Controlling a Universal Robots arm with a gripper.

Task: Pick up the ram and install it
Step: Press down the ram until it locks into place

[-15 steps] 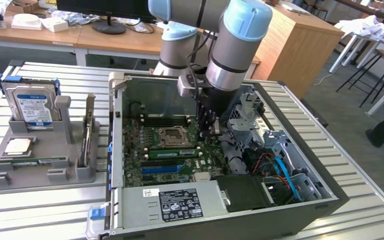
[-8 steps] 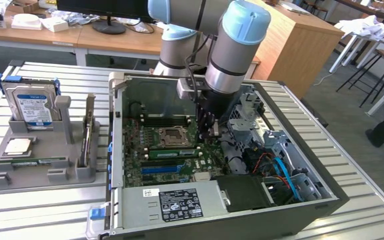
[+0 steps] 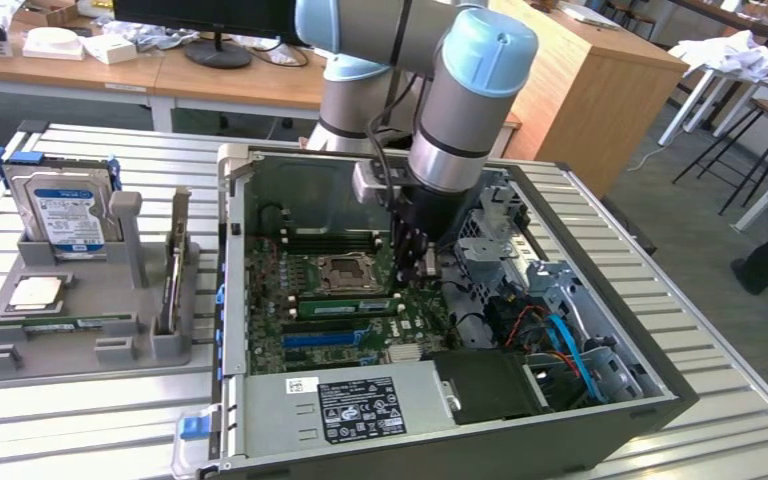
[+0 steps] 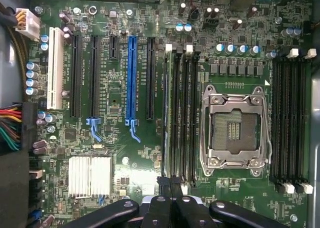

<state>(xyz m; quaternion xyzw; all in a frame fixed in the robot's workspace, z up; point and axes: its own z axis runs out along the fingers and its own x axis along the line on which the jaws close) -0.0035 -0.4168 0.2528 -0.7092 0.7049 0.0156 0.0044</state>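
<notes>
The end effector [image 4: 171, 202] is cut off by the picture's edge.

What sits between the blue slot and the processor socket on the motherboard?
In the wrist view: one black expansion slot, then a bank of long memory slots beside the processor socket.

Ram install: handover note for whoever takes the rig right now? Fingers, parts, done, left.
Fingers: shut, down inside the open computer case, low over the motherboard beside the processor socket; they pinch nothing.
Ram: a green stick stands in a slot next to the socket, by the fingers. Another thin green strip lies in the grey tray outside the case.
Done: stick is in a slot.
Left: full seating not confirmable from here.
</notes>
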